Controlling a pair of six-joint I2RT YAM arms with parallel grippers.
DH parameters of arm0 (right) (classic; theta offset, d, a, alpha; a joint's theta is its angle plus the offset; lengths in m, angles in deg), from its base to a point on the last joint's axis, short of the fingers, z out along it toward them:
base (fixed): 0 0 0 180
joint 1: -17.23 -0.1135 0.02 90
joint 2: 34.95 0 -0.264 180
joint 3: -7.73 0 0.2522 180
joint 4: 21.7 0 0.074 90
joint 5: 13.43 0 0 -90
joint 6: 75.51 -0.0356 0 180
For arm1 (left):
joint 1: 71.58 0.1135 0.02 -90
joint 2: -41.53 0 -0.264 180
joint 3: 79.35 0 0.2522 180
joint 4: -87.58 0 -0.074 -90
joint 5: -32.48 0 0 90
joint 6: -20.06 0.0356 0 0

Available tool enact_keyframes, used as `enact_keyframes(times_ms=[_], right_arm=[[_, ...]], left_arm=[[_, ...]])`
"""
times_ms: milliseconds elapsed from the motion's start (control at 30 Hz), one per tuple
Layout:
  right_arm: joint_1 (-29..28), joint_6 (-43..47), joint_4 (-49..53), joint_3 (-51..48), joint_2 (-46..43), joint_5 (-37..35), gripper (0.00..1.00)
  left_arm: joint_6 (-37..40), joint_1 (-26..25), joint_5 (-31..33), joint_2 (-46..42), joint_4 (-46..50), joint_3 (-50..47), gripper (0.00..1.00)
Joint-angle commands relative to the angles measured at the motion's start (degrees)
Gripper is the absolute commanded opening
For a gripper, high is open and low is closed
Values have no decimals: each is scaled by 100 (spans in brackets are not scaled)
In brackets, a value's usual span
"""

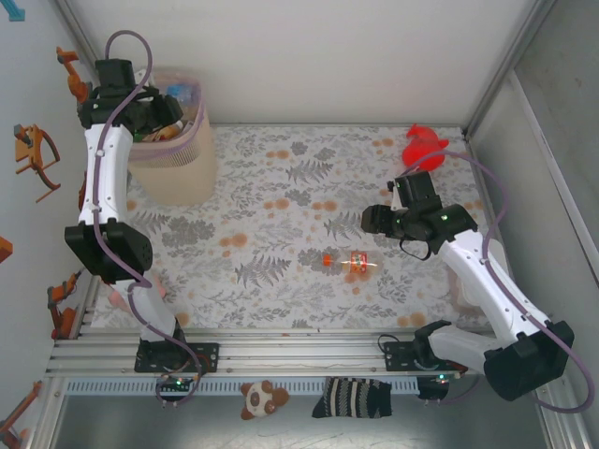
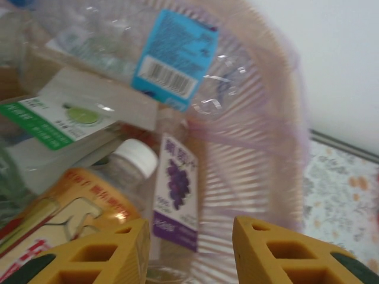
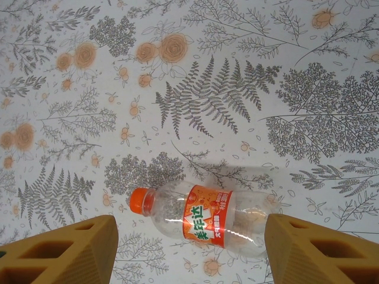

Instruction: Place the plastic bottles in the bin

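One plastic bottle [image 1: 346, 262], clear with an orange cap and an orange-red label, lies on its side on the flowered table. In the right wrist view this bottle [image 3: 207, 220] lies crosswise below my right gripper [image 3: 190, 236], which hangs open above it without touching. From above, the right gripper [image 1: 372, 223] sits just behind and right of the bottle. The beige bin [image 1: 173, 173] stands at the far left. My left gripper [image 1: 157, 117] hovers over its mouth. Inside the bin [image 2: 260, 148] lie several bottles, among them a purple-labelled one [image 2: 174, 189]. The left gripper [image 2: 190, 239] is partly open.
A red plush toy [image 1: 423, 147] sits at the far right of the table, behind the right arm. A pink plush [image 1: 122, 297] lies by the left arm's base. A striped sock [image 1: 351, 398] and a small toy [image 1: 264, 398] lie beyond the near rail.
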State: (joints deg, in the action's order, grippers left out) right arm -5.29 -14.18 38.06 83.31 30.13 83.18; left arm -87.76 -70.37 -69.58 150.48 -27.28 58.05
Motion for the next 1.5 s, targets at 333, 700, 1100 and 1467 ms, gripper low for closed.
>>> enact_keyframes(times_ms=[333,700,1100,1467], right_arm=[[46,-27,70,-173,-26,-21,66],[-220,834,324,-121,185,340,64],[-1827,4659,1044,657,1547,-330,65],[-2573,5655,1690,1983,3907,-1403,65]], left_arm=[[197,151,-407,-99,-59,-135,41],[12,58,-935,-948,-214,-383,43],[-549,-130,-1612,-2498,-1145,-2130,45],[-1176,-165,-2268,-3771,-2381,-3824,50]])
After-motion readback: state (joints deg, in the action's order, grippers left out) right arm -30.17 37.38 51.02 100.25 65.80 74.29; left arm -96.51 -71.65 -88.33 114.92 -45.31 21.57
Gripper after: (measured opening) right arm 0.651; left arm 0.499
